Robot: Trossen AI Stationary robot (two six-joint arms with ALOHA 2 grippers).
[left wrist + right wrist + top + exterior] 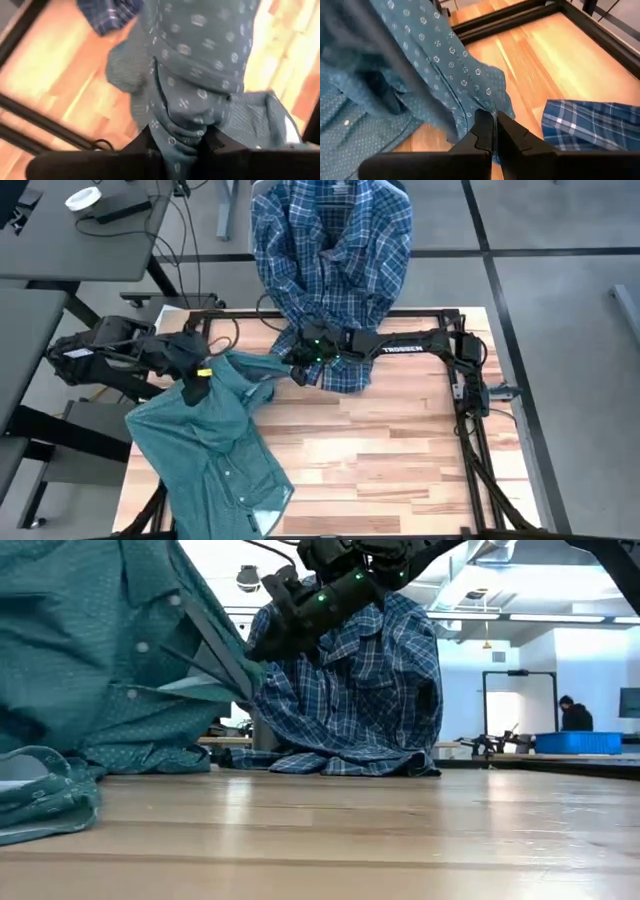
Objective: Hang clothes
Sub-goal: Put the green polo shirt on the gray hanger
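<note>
Both grippers clamp the green shirt — left gripper bunching fabric, right gripper pinching its edge — likely to spread it.

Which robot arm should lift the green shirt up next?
Probably the left. Its pincer is already shut on a bunch of the green shirt. The right pincer pinches only the shirt's edge beside the plaid shirt.

Even overhead light in high view; pale wooden slatted tabletop shows soft glare. Low view backlit by bright ceiling strip lights. Left wrist view heavily blurred; near green dotted cotton shirt out of focus.
</note>
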